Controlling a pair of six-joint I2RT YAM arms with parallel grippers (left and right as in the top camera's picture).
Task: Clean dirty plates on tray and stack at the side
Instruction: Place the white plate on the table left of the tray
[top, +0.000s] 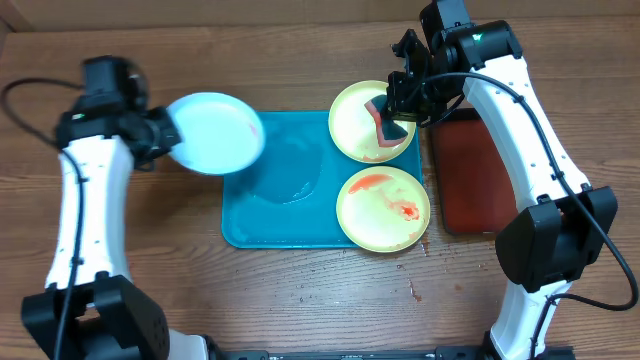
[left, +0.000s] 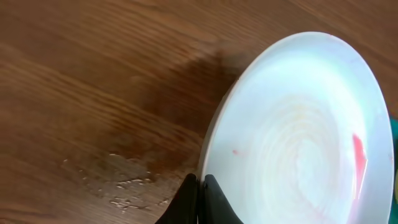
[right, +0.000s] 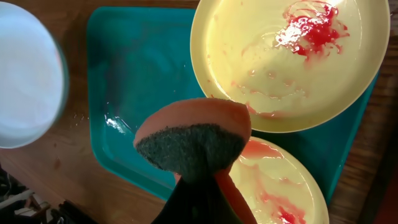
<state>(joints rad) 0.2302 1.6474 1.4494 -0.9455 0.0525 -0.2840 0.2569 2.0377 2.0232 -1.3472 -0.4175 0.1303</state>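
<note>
Left side first: the left gripper (top: 160, 135) is pinched narrow on the rim of the pale blue-white plate (top: 215, 132). The left wrist view shows both fingertips (left: 198, 190) clamped tight on that rim. The plate hangs over the bare wooden table (top: 150, 270), and its right edge overlaps the far left corner of the teal tray (top: 290, 215). It looks nearly clean (one thin red streak (left: 357, 163) sits near its far rim). A wet patch (left: 124, 186) glistens on the wood below.

Over to the right: the right gripper (top: 405, 95) is closed on an orange sponge (top: 385, 122) with a dark green scouring face. From the right wrist, the sponge (right: 193, 137) bulges out of the squeezed fingers, scouring side toward the camera. It hangs over the far yellow-green plate (top: 352, 120), which sits at the tray's far right corner and is streaked with red sauce. The sponge does not touch the plate.

Just beside it, toward the robot, the near yellow-green plate (top: 383, 208) rests at the tray's near right corner, with an orange smear and a bright red blot (top: 405, 210) in its bowl. The middle of the tray is bare and wet.

A dark red tray (top: 470, 170) lies right of the teal one, under the right arm. A small red splash (top: 415, 292) marks the table in front of the near plate.
</note>
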